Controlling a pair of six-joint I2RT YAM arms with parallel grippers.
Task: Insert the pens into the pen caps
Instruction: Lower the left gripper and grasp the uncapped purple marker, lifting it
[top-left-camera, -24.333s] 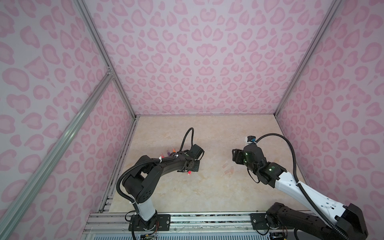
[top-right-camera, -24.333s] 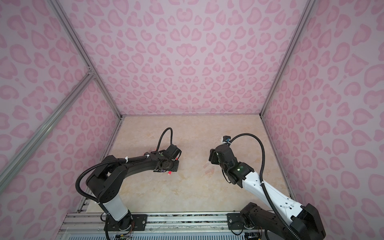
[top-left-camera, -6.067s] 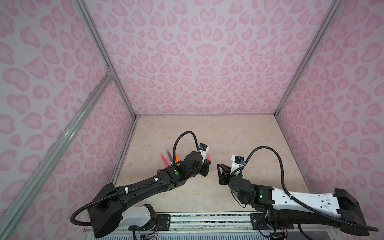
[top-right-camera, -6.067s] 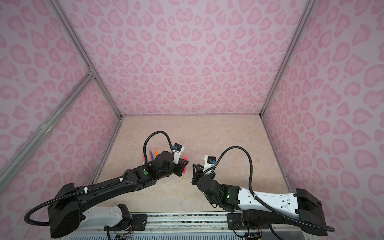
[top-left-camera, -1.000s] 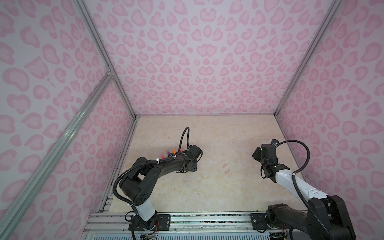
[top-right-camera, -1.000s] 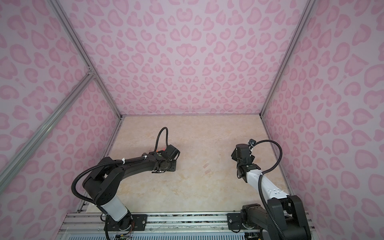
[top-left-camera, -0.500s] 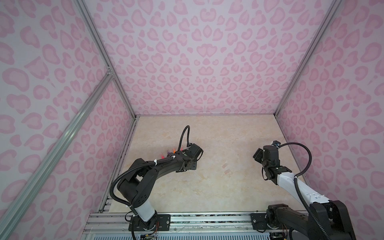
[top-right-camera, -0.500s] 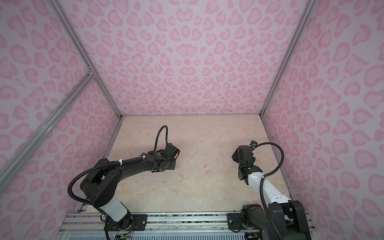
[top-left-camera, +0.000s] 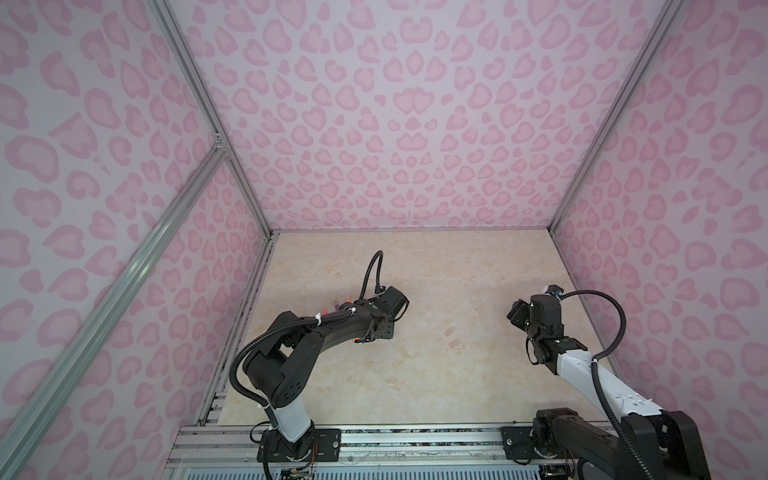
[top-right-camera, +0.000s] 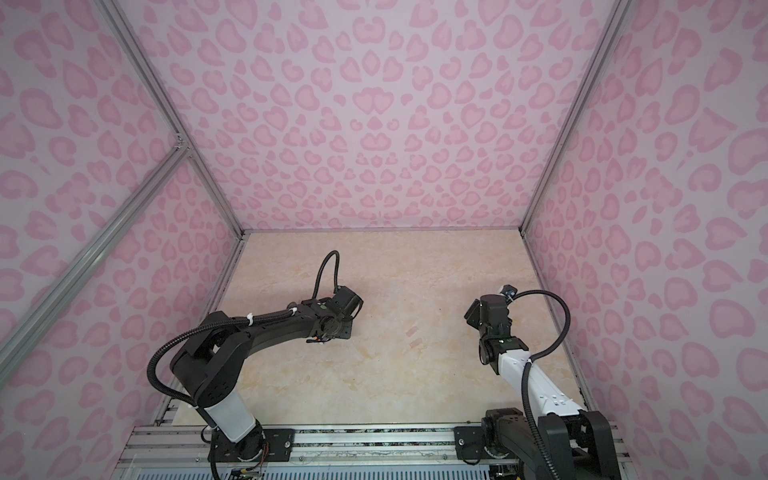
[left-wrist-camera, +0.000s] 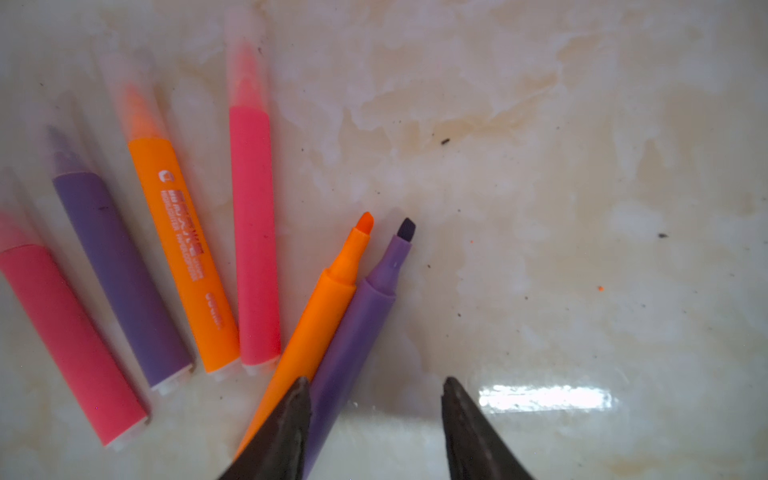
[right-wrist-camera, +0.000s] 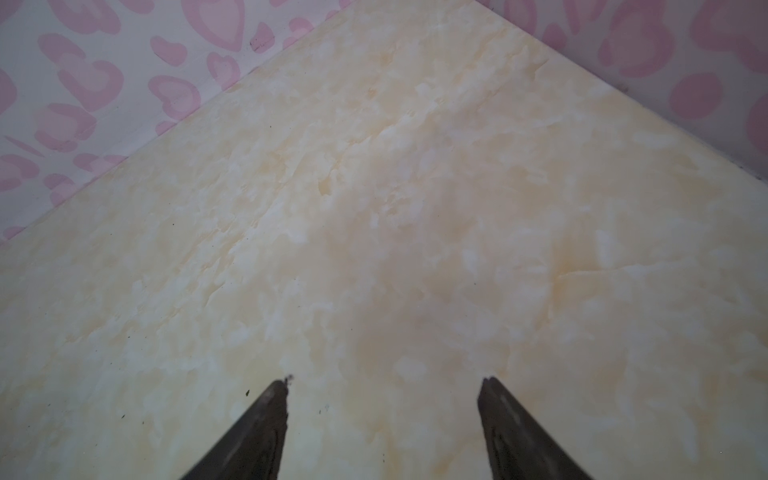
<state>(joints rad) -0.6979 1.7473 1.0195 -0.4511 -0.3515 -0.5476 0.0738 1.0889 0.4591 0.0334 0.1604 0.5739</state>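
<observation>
In the left wrist view six pens lie fanned on the beige table. A pink one (left-wrist-camera: 253, 232), an orange one (left-wrist-camera: 187, 249), a purple one (left-wrist-camera: 120, 274) and another pink one (left-wrist-camera: 66, 332) each carry a clear pen cap (left-wrist-camera: 245, 70) over the tip. An orange pen (left-wrist-camera: 320, 316) and a purple pen (left-wrist-camera: 357, 332) lie side by side with bare tips. My left gripper (left-wrist-camera: 376, 384) is open just above them, one finger over the orange pen and the purple one beside it. Two loose pen caps (top-left-camera: 449, 332) (top-right-camera: 411, 331) lie mid-table. My right gripper (right-wrist-camera: 384, 384) is open and holds nothing.
The right gripper (top-left-camera: 515, 318) hovers near the right wall (top-left-camera: 665, 291), over bare table close to the far right corner (right-wrist-camera: 706, 145). The left arm (top-left-camera: 332, 328) stretches low across the left half. Pink patterned walls enclose three sides.
The left gripper has stayed low at the pens. The right arm has moved its gripper lower and over towards the right wall.
</observation>
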